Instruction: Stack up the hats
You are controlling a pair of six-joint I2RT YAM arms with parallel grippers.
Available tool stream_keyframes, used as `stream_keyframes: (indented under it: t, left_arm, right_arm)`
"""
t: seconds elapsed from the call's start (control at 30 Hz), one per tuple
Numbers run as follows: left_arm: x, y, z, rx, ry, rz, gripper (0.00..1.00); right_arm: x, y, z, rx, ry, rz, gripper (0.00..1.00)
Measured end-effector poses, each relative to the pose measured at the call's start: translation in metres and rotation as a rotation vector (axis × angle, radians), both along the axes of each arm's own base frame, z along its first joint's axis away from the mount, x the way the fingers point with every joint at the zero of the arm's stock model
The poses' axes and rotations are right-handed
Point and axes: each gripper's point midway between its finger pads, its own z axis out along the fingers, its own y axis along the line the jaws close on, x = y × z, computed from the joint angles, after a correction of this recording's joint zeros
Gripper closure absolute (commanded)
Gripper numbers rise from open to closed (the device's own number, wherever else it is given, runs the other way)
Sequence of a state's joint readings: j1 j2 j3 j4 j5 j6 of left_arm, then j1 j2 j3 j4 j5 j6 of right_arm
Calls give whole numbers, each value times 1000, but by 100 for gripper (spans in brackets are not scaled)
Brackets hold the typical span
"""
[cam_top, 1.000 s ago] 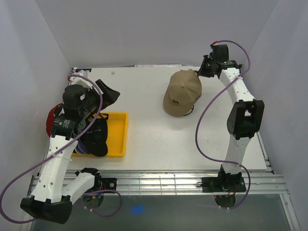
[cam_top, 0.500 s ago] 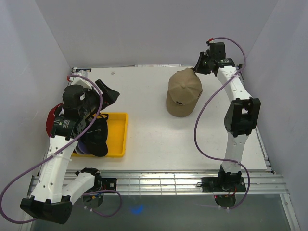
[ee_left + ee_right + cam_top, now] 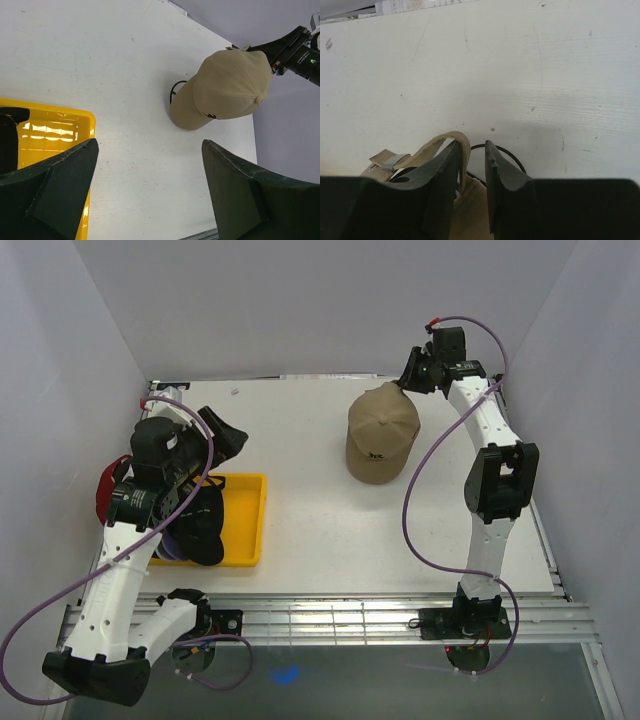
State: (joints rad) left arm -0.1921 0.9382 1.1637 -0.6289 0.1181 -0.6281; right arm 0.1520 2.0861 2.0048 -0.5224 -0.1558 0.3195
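left pincer (image 3: 150,145) spread wide, by far edge of yellow tray (image 3: 250,515) holding black cap (image 3: 205,525) | tan cap (image 3: 382,430) on black wire stand (image 3: 507,155), right of middle of desk (image 3: 320,530) | right pincer (image 3: 472,147) narrowly parted around cap's back strap (image 3: 440,142)

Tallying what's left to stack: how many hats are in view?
4. A tan hat on the wire stand, far right; a black hat in the yellow tray; a purple-brimmed hat peeking from under it; a red hat partly behind the left arm. More may be hidden there.
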Motion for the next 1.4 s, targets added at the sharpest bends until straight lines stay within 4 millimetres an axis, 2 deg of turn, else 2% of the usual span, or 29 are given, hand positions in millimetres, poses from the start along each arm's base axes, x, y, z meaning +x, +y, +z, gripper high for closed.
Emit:
stream_keyframes:
  t: [0.17, 0.37, 0.4, 0.57, 0.87, 1.2, 1.3, 1.4]
  left_arm:
    - [-1, 1, -1, 1, 1, 2, 5]
    - [-2, 1, 0, 0, -4, 3, 5]
    - [-2, 1, 0, 0, -4, 3, 5]
    - [-3, 1, -1, 0, -3, 3, 5]
    - [-2, 1, -1, 1, -2, 5, 5]
    - [1, 10, -8, 24, 19, 57, 5]
    - [3, 22, -20, 51, 74, 126, 10]
    - [2, 36, -31, 84, 134, 209, 11]
  right_arm:
    - [4, 0, 13, -1, -33, 6, 53]
    - [5, 1, 19, 1, -46, 4, 32]
    - [5, 0, 20, 1, -46, 5, 26]
    - [1, -1, 26, 3, -48, -3, 16]
    - [-14, -10, 54, 12, -70, -62, 11]
    - [-30, -28, 53, -8, -12, -133, 9]
    - [-48, -36, 71, -7, -25, -145, 11]
    - [-77, -38, 103, 19, -71, -126, 12]
